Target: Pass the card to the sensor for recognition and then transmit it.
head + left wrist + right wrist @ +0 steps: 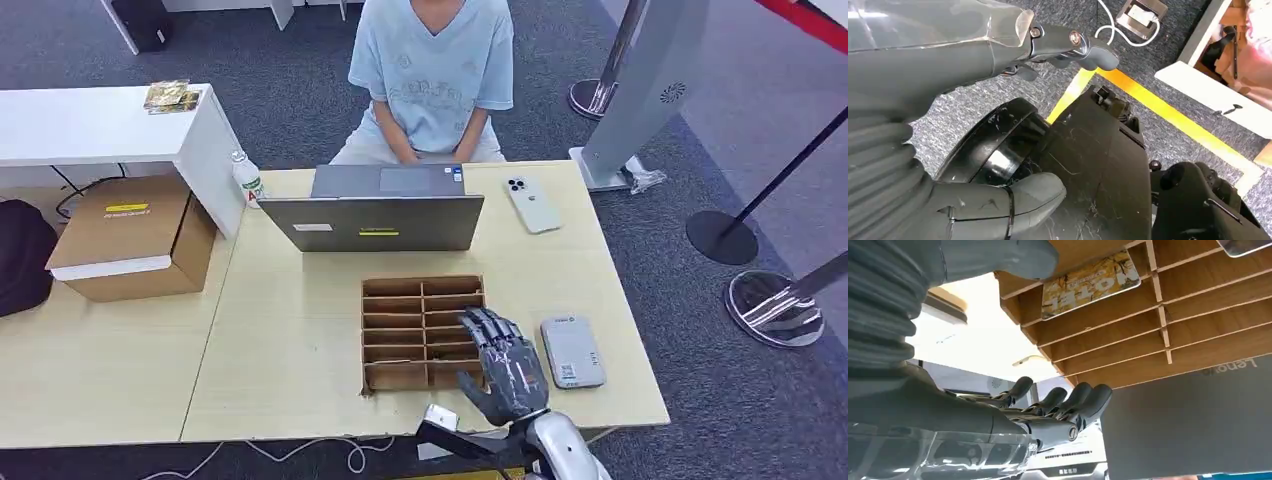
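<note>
A yellow patterned card [1090, 282] stands on edge in one slot of the brown cardboard divider box [405, 325] at the table's front. My right hand [505, 365] hovers over the box's front right corner with fingers [1063, 405] spread and nothing in them; the thumb [998, 260] is near the card's slot. The grey sensor [572, 350] lies flat on the table just right of that hand. My left hand [1013, 45] hangs down over the carpet, fingers stretched out, holding nothing.
An open laptop [375, 220] stands behind the box, and a person in a light blue shirt [432, 70] sits behind it. A white phone [531, 203] lies to the laptop's right. A cardboard carton [130, 235], a small bottle [247, 180] and a white side table [90, 125] are at left.
</note>
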Motion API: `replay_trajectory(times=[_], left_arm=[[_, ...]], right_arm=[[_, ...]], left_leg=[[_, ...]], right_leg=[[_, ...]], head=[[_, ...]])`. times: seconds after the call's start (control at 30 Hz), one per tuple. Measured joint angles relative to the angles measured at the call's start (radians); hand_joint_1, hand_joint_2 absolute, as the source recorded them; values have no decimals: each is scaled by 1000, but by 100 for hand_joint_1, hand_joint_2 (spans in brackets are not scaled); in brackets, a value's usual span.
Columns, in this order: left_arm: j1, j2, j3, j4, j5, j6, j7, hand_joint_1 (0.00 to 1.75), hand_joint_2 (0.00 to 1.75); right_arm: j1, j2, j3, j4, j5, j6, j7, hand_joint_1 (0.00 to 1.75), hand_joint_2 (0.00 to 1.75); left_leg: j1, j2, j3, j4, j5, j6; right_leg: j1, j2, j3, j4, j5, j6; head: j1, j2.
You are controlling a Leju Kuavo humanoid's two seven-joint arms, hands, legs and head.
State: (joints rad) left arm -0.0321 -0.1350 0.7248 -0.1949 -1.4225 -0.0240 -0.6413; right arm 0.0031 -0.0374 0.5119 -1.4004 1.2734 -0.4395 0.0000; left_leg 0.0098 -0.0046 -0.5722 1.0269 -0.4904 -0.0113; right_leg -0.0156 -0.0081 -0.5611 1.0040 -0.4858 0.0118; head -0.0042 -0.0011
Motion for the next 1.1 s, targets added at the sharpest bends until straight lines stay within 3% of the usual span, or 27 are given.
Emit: replay_trajectory(times=[0.3,0.37,0.4,0.5,0.77,1.03,1.1], left_arm=[[0,-1,0,0,0,6,0,0,175],[0,-1,0,0,0,6,0,0,175],[0,-1,0,0,0,6,0,0,175],[0,-1,0,0,0,6,0,0,175],[1,-1,0,0,-2,6,-8,0,175],[2,-1,0,0,-3,7,-10,0,175],[2,-1,0,0,-3,8,-10,0,175]], right_arm=[[2,0,0,0,8,1,0,59,175],[2,2,0,0,9,1,0,66,175],[2,3,0,0,8,1,0,80,175],[2,3,0,0,9,1,0,87,175],[4,4,0,0,11,2,0,86,175],[5,5,0,0,16,3,4,99,175],[5,5,0,0,18,3,4,96,175]], left_leg=[[0,0,0,0,0,0],[0,0,0,0,0,0],[0,0,0,0,0,0],[0,0,0,0,0,0],[0,0,0,0,0,0],[0,0,0,0,0,0],[0,0,0,0,0,0]], right_leg=[[0,0,0,0,0,0],[0,0,0,0,0,0],[0,0,0,0,0,0],[0,0,0,0,0,0],[0,0,0,0,0,0],[0,0,0,0,0,0],[0,0,0,0,0,0]], head=[[0,0],[0,0],[0,0],[0,0],[0,0],[0,0],[0,0]])
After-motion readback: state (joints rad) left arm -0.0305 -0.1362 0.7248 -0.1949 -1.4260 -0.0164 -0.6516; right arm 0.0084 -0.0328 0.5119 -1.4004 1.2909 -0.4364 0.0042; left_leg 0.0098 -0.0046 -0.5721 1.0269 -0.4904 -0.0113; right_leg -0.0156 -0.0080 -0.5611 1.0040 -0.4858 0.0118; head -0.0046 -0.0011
